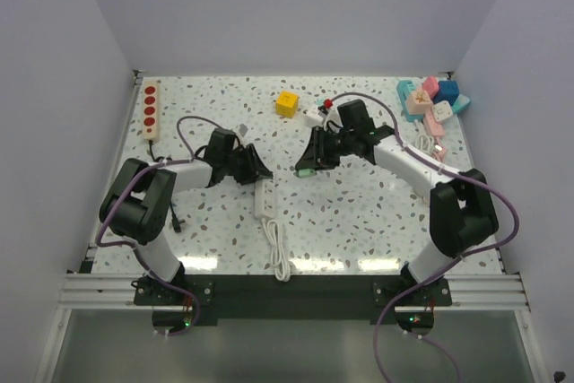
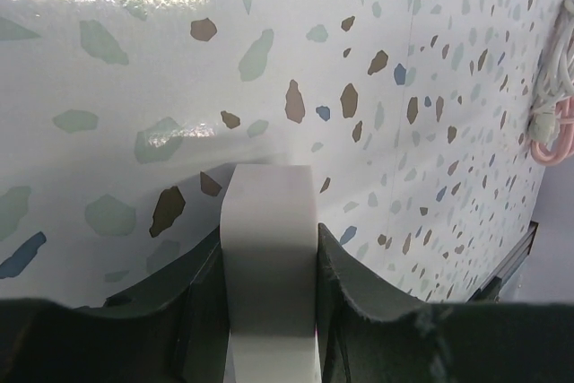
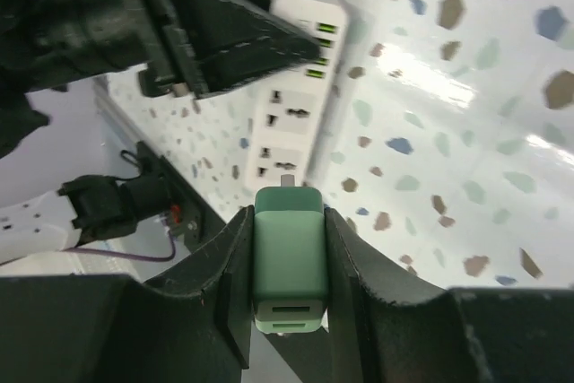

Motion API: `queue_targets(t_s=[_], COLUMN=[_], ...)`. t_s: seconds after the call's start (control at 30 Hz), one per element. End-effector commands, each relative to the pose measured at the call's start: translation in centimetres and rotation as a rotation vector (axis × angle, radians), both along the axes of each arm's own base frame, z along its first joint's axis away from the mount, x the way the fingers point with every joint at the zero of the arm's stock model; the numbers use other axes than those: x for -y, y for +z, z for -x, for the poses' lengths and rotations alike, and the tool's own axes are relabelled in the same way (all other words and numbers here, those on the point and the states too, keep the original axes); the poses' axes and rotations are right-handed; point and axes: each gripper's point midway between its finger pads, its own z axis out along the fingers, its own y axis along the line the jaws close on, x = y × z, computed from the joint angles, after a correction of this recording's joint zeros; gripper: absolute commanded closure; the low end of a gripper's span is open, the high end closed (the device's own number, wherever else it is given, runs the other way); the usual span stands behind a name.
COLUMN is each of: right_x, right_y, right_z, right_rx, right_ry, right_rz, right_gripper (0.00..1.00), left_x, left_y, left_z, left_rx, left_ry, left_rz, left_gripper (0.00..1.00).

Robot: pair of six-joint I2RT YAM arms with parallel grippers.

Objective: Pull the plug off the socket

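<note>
Green plug, one only, clamped between the fingers of the right gripper, off the socket and held just right of the far end of the white power strip. Left gripper closed on that strip's far end. Two strips total: the white one mid-table with its cord running to the near edge, and a second with red sockets along the left edge. One yellow cube near the far wall. Coloured blocks clustered in the far right corner. Table bare between strip and right arm.
</note>
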Motion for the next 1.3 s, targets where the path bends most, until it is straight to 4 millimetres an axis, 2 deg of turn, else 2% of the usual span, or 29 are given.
queue_targets(t_s=[0.0, 0.03, 0.13, 0.17, 0.23, 0.27, 0.3, 0.33, 0.37, 0.43, 0.47, 0.53, 0.57, 0.63, 0.67, 0.7, 0.73, 0.77, 0.8, 0.83, 0.93, 0.97, 1.0, 1.07, 1.1, 1.17, 1.2, 1.23, 1.27], right_x=[3.1, 3.8, 5.7, 6.2, 6.5, 6.4, 6.4, 6.4, 6.6, 6.8, 7.5, 8.3, 9.1, 9.1, 9.1, 8.7, 8.4, 7.7, 7.0, 6.7, 5.6, 5.4, 5.3, 4.9, 4.8, 4.2, 4.1, 3.9, 3.5], right_y=[-1.2, -1.5, -2.0, -2.0, -1.9, -1.3, -1.7, -1.9, -2.0, -2.5, -3.0, -4.0, -4.4, -5.6, -5.8, -5.3, -5.4, -5.3, -5.3, -5.2, -5.5, -5.2, -6.4, -6.1, -7.5, -6.8, -7.1, -8.2, -7.2], right_z=[-0.7, -1.3, -4.0, -4.7, -6.1, -6.9, -7.3, -7.7, -8.2, -9.3, -9.9, -10.6, -11.4, -12.1, -12.6, -13.3, -13.8, -14.9, -15.2, -15.7, -17.7, -18.7, -19.1, -20.8, -21.3, -23.1, -23.7, -24.3, -25.5], right_rx=[-0.011, -0.019, -0.013, -0.004, 0.005, 0.021, 0.013, 0.016, 0.023, 0.021, 0.019, -0.004, -0.004, -0.044, -0.049, -0.045, -0.04, -0.019, -0.027, -0.032, -0.04, -0.035, -0.058, -0.057, -0.081, -0.066, -0.07, -0.083, -0.057], right_ry=[-0.053, -0.082, -0.161, -0.175, -0.191, -0.196, -0.199, -0.205, -0.221, -0.256, -0.292, -0.343, -0.382, -0.397, -0.399, -0.395, -0.384, -0.379, -0.366, -0.368, -0.393, -0.408, -0.42, -0.469, -0.484, -0.52, -0.53, -0.541, -0.546], right_rz=[0.137, 0.156, 0.192, 0.201, 0.229, 0.223, 0.229, 0.237, 0.252, 0.268, 0.297, 0.327, 0.35, 0.331, 0.317, 0.307, 0.29, 0.258, 0.235, 0.217, 0.167, 0.156, 0.161, 0.139, 0.147, 0.113, 0.106, 0.103, 0.083], right_gripper=[1.0, 1.0, 1.0, 1.0, 1.0, 1.0, 1.0, 1.0, 1.0, 1.0, 1.0, 1.0, 1.0, 1.0, 1.0, 1.0, 1.0, 1.0, 1.0, 1.0, 1.0, 1.0, 1.0, 1.0, 1.0, 1.0, 1.0, 0.99, 0.98], left_x=[-2.3, -2.8, -6.9, -9.7, -13.0, -16.2, -17.5, -20.2, -21.8, -24.3, -26.3, -28.4, -29.7, -31.1, -32.0, -32.5, -32.9, -33.6, -33.8, -34.3, -35.9, -36.1, -36.0, -35.6, -35.5, -34.8, -34.6, -34.3, -33.7], left_y=[-0.3, 0.2, 1.8, 2.5, 3.4, 4.5, 4.4, 4.4, 6.5, 6.2, 7.9, 7.4, 9.4, 8.3, 9.9, 8.0, 7.7, 8.7, 6.6, 6.9, 5.1, 4.8, 4.6, 4.5, 5.1, 5.2, 6.8, 6.5, 6.9], left_z=[-0.8, -1.2, -2.8, -3.9, -5.1, -6.2, -6.6, -6.6, -8.5, -9.7, -11.2, -12.5, -14.3, -15.7, -17.4, -18.0, -18.4, -19.6, -19.9, -20.4, -20.4, -20.4, -20.4, -20.6, -20.7, -20.5, -20.4, -19.9, -19.7], left_rx=[0.043, 0.058, 0.074, 0.07, 0.07, 0.071, 0.056, 0.012, 0.062, 0.024, 0.049, 0.013, 0.058, 0.029, 0.068, 0.028, 0.012, 0.037, -0.005, -0.004, -0.049, -0.055, -0.056, -0.052, -0.039, -0.024, 0.006, 0.008, 0.022], left_ry=[0.012, 0.022, 0.087, 0.132, 0.186, 0.23, 0.238, 0.276, 0.281, 0.3, 0.329, 0.351, 0.383, 0.39, 0.417, 0.41, 0.411, 0.424, 0.411, 0.423, 0.449, 0.461, 0.462, 0.469, 0.474, 0.468, 0.478, 0.476, 0.471], left_rz=[-0.124, -0.148, -0.221, -0.245, -0.283, -0.338, -0.37, -0.402, -0.453, -0.53, -0.588, -0.644, -0.699, -0.737, -0.771, -0.792, -0.806, -0.832, -0.849, -0.867, -0.937, -0.931, -0.922, -0.891, -0.88, -0.849, -0.837, -0.827, -0.798], left_gripper=[1.0, 1.0, 1.0, 1.0, 1.0, 1.0, 1.0, 1.0, 1.0, 1.0, 1.0, 1.0, 1.0, 1.0, 1.0, 1.0, 1.0, 1.0, 1.0, 1.0, 1.0, 0.96, 0.83, 0.66, 0.54, 0.45, 0.37, 0.33, 0.3])
